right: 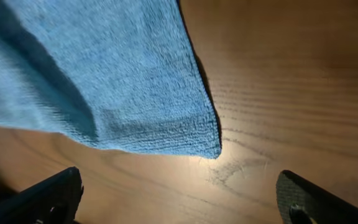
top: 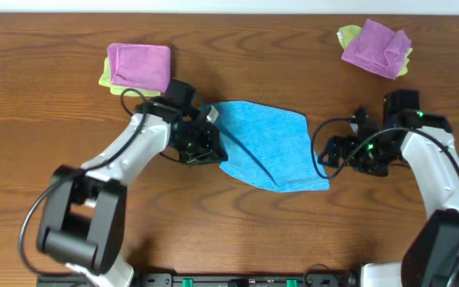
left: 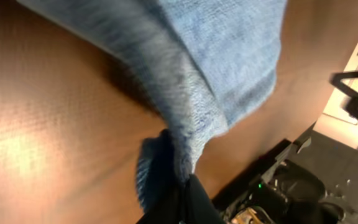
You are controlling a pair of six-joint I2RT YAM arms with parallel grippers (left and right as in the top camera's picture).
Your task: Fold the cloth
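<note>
The sky-blue cloth [top: 268, 143] lies spread on the wooden table at the centre of the overhead view. My left gripper [top: 207, 137] is at its left edge, shut on a pinched-up fold of the cloth [left: 185, 118] in the left wrist view. My right gripper [top: 331, 151] is open and empty just right of the cloth. In the right wrist view a corner of the cloth [right: 204, 146] lies flat on the table ahead of my spread fingers [right: 179, 199], not touching them.
A purple cloth on a yellow-green one [top: 138, 68] sits at the back left. Another purple and yellow-green pile [top: 375, 48] sits at the back right. The table's front edge with a dark rail [top: 237, 279] is below.
</note>
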